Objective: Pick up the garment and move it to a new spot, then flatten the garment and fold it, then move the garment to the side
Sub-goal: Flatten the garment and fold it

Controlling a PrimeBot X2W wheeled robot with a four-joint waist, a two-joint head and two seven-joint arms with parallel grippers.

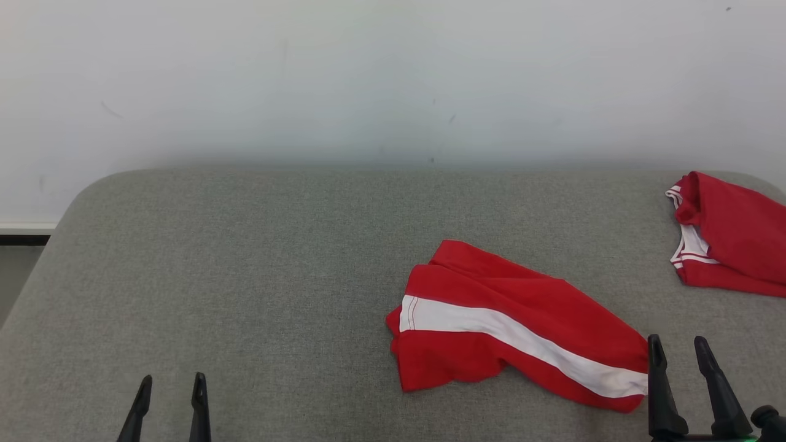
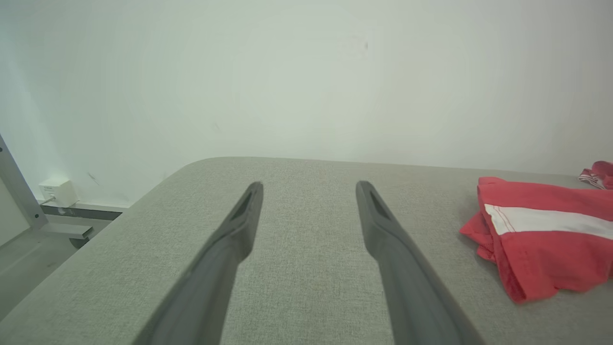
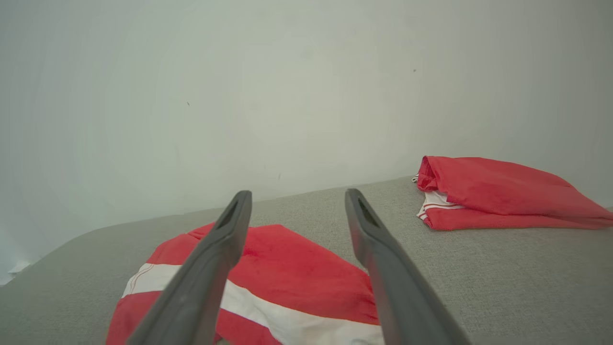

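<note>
Right gripper (image 1: 678, 341): jaws wide apart, nothing held, sits at the near-right end of the striped red garment (image 1: 516, 319), contact unclear. Left gripper (image 1: 172, 377): also wide open and empty, over the bare grey padded surface (image 1: 245, 258), well apart from the cloth. Garment lies crumpled right of centre, white band running diagonally. Second red garment (image 1: 731, 233) is bunched at the far right edge. Likely risks: pinching only the top layer, so the cloth slips or unfurls on the lift; a one-end grab leaves it dangling and dragging; a rightward move could drop it onto the second garment; picking the wrong piece
</note>
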